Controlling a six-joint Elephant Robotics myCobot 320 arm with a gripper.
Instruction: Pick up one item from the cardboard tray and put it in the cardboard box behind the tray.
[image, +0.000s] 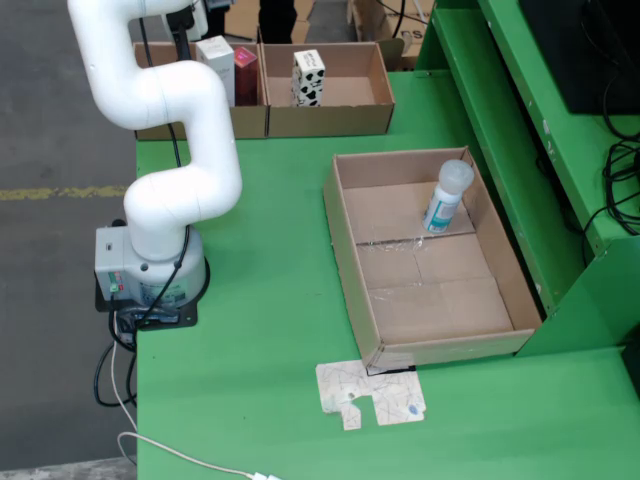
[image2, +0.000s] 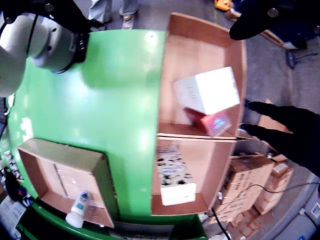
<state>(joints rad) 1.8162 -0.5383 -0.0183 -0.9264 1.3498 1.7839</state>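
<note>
In the fixed view, the table (image: 260, 330) is occupied by the arm's base (image: 150, 275) at its left edge and by the cardboard tray (image: 345, 250) to the right of the base. One bottle (image: 446, 196) is stood in the tray's far right part, against the right wall. Just in front of the tray's near left corner, a flat paper piece (image: 372, 392) is laid on the table. At the far edge, two boxes are set side by side. In the left box (image: 250, 118) two cartons (image: 217, 62) are held; in the right box (image: 340, 118) one patterned carton (image: 308, 78) is stood at its left side.
</note>
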